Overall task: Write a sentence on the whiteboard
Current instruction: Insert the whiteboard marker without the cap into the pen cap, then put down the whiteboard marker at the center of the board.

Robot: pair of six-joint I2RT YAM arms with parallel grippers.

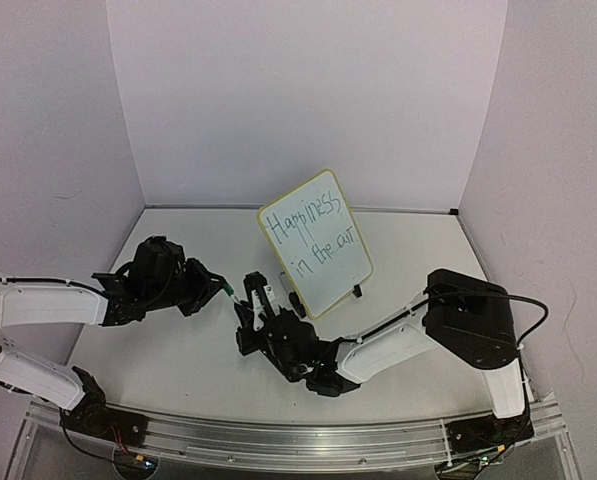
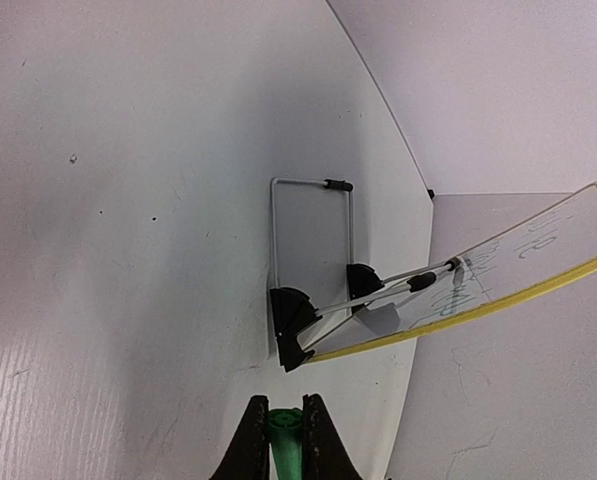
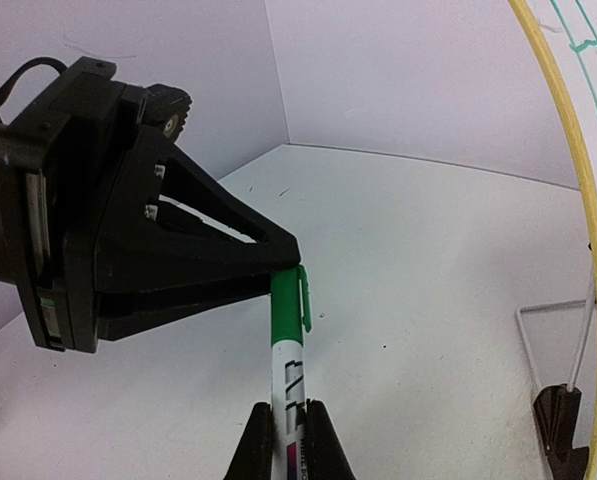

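The whiteboard (image 1: 330, 283) stands tilted at the table's middle on its wire stand; its pale yellow frame also shows in the right wrist view (image 3: 584, 200) and the left wrist view (image 2: 498, 300). The sentence (image 1: 304, 222) is green lettering in two lines, reading "Happiness in the air". A slim white marker (image 3: 291, 385) lies level between my grippers, in front of the board. My right gripper (image 3: 288, 412) is shut on its white barrel. My left gripper (image 2: 286, 405) is shut on its green cap (image 2: 286, 440), which sits on the marker (image 3: 286, 305).
The board's black feet (image 2: 291, 322) and wire stand (image 2: 313, 185) rest on the white table just beyond my left gripper. White walls close the back and both sides. Both arms meet at the table's centre, left of the board's lower corner.
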